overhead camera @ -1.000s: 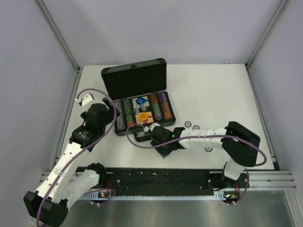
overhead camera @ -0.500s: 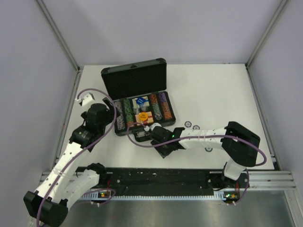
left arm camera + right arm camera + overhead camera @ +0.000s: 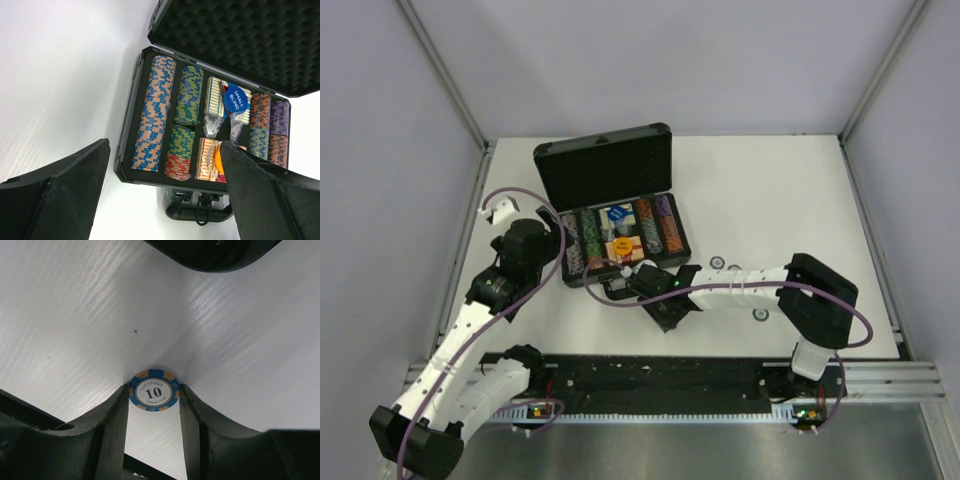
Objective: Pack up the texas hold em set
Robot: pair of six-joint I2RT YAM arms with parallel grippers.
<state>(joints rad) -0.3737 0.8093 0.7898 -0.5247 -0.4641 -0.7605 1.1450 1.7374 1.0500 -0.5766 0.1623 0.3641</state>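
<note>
The black briefcase [image 3: 570, 277] lies open at the table's back left, its foam-lined lid [image 3: 605, 165] upright. Multicoloured chip rows [image 3: 152, 115], a striped card deck [image 3: 206, 160], a blue "small blind" disc [image 3: 238, 98] and an orange disc [image 3: 218, 161] sit inside. The left gripper [image 3: 165, 145] hovers open over the case's near left corner, holding nothing. In front of the case handle [image 3: 200, 212], the right gripper [image 3: 153, 395] is down on the table. Its fingers [image 3: 112, 415] touch both edges of a flat blue-and-tan "10" chip [image 3: 153, 390].
Three small round chips [image 3: 717, 263] [image 3: 733, 267] [image 3: 760, 314] lie loose on the white table right of the case, by the right forearm. A dark curved edge, probably the case handle [image 3: 220, 252], fills the top of the right wrist view. Grey walls enclose the table.
The right arm has slid slightly left toward the case's front, and its jaws have narrowed onto the chip. The left arm has not moved.
</note>
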